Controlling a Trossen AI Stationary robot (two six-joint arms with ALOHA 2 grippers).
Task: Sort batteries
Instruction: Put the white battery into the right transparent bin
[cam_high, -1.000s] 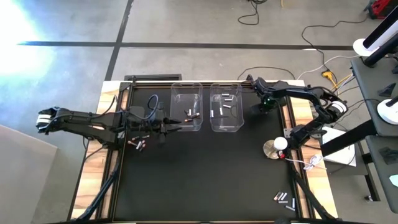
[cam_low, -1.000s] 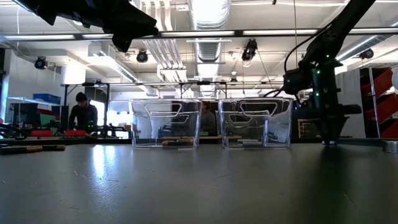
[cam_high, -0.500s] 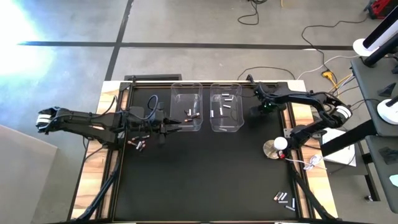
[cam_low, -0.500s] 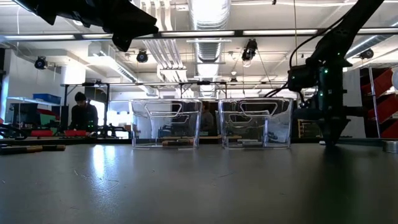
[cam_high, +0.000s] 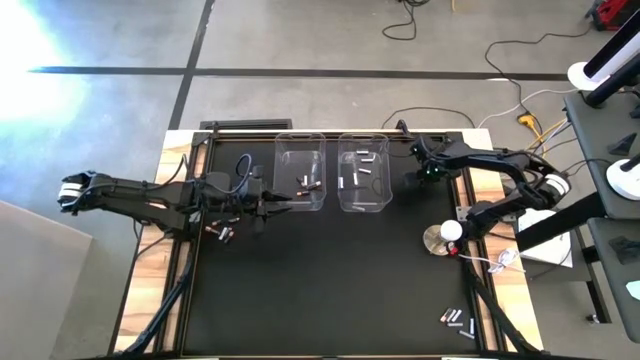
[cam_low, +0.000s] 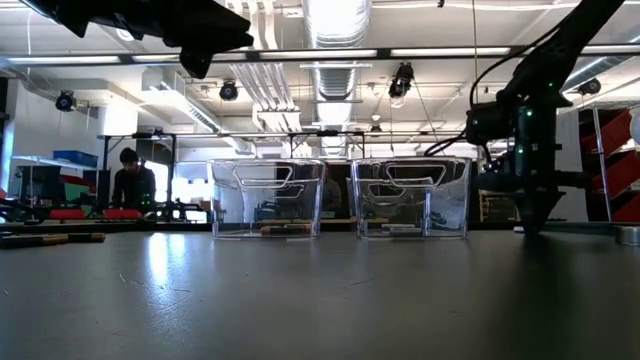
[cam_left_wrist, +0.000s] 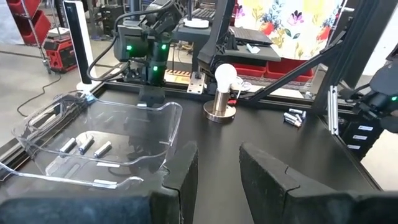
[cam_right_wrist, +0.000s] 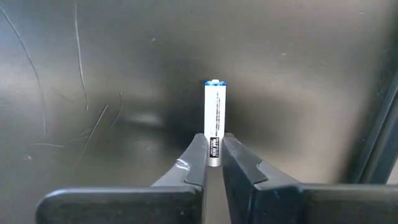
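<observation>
Your rig: two dark jointed arms, tapered matte-black fingers.
You'll note the left arm (cam_high: 150, 195) has a white end cap; the right arm (cam_high: 480, 158) shows green lights and black cabling.

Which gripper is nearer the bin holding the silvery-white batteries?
The right gripper, shut on a white battery just off that bin's right side. The left gripper sits beyond the other bin.
</observation>
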